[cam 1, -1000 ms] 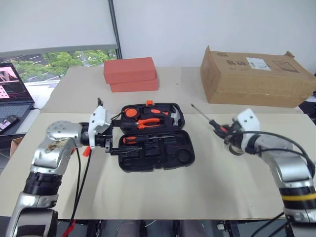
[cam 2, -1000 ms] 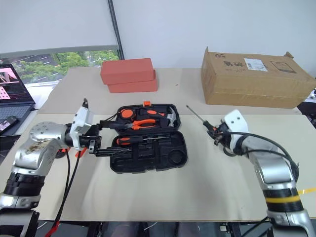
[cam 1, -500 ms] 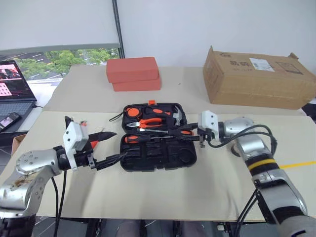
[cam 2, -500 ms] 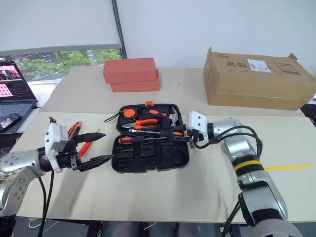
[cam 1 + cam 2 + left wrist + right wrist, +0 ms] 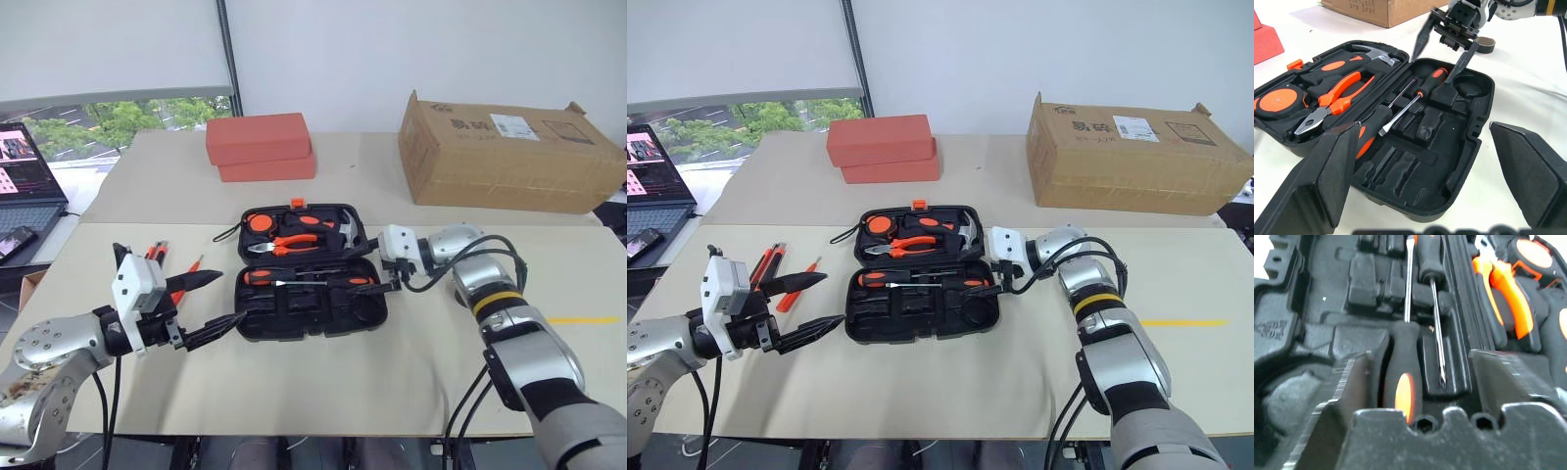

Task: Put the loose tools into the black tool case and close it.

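Note:
The black tool case (image 5: 364, 313) lies open mid-table, with pliers, a hammer and a tape measure in its far half. Two screwdrivers lie in the near half: one (image 5: 263, 277) has its handle to the left, the other (image 5: 1403, 377) its handle to the right. My right gripper (image 5: 368, 272) is open at the case's right end, its fingers either side of that right handle. My left gripper (image 5: 232, 298) is open just left of the case, holding nothing. On the table to the left lie a red-and-black utility knife (image 5: 764, 262) and a slim red tool (image 5: 193, 266).
Two stacked red-orange boxes (image 5: 260, 147) sit behind the case and a cardboard box (image 5: 505, 152) at the back right. A laptop (image 5: 24, 176) and phone (image 5: 15, 243) are at far left. A small tape roll (image 5: 1485, 45) lies right of the case.
My right gripper carried a screwdriver left from the table's right side to the case and opened; the screwdriver now lies in the case. My left gripper drew back from the case's left edge.

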